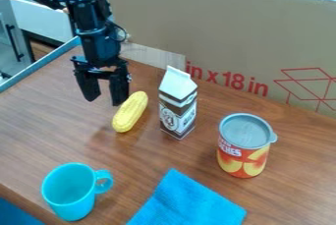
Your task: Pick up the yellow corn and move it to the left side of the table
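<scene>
Gripper: fingers parted wide, nothing held. Corn: laid just beside it, its rounded side borne by the table. Carton, can, mug: stood upright, steadied by their bases. Cloth: spread flat.

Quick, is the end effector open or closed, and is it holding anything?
End effector: open, holding nothing, close beside the corn.

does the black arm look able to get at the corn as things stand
Probably yes: the gripper hangs open beside the corn, nothing seems to stand between them, and the carton is on the corn's far side.
</scene>
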You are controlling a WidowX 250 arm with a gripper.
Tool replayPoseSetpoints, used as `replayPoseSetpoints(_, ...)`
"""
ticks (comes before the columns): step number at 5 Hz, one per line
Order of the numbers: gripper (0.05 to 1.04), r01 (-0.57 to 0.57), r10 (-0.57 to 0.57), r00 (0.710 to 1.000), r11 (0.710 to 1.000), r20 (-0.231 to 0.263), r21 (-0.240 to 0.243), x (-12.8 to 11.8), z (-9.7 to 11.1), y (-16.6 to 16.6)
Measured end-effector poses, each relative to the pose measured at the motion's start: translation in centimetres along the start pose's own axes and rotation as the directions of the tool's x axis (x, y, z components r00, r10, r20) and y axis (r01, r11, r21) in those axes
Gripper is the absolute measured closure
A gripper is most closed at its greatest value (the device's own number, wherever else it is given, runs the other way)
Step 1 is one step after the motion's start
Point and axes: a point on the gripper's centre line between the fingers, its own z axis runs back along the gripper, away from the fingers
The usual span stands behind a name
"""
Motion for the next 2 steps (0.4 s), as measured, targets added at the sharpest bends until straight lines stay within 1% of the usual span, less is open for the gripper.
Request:
replayPoseSetpoints(1, 0.083, 0.029, -0.029, 1.000, 1.000, 0.003, 0.007, 0.5, -0.2, -1.3)
replayPoseSetpoints(2, 0.082, 0.043, -0.043, 0.999, 0.999, -0.006, 0.015, 0.4, -0.8, -2.3)
